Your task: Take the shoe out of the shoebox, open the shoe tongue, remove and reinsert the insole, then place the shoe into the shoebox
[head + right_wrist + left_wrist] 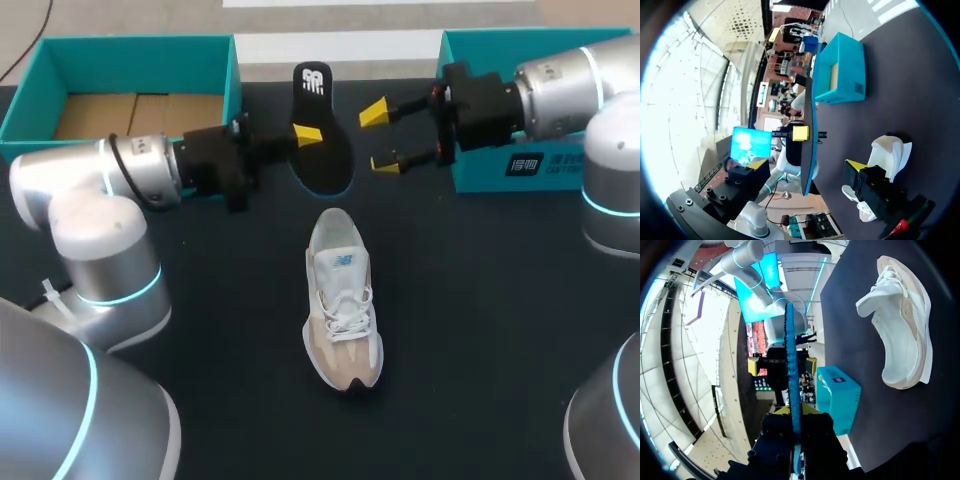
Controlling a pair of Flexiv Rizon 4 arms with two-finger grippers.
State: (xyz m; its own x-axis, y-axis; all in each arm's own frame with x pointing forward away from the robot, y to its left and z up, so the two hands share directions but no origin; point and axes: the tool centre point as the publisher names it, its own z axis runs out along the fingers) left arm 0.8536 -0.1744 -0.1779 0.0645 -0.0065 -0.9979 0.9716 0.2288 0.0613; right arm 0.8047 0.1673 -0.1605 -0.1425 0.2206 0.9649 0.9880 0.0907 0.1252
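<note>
The black insole (322, 160) with a white logo at its heel is held up over the table's back middle, above the table. My left gripper (305, 135) is shut on its edge. The left wrist view shows the insole (790, 350) edge-on, clamped in that gripper (792, 412). My right gripper (380, 138) stands open just right of the insole, one yellow tip above the other. From the right wrist, the insole (807, 135) stands in line with the gap of the gripper (807, 165), touching neither finger. The white and beige shoe (340, 300) lies on the table, toe towards me.
A teal shoebox (140, 50) with a cardboard floor stands at the back left. A second teal box (520, 165) stands at the back right, under my right arm. The dark table (460, 330) lies bare around the shoe.
</note>
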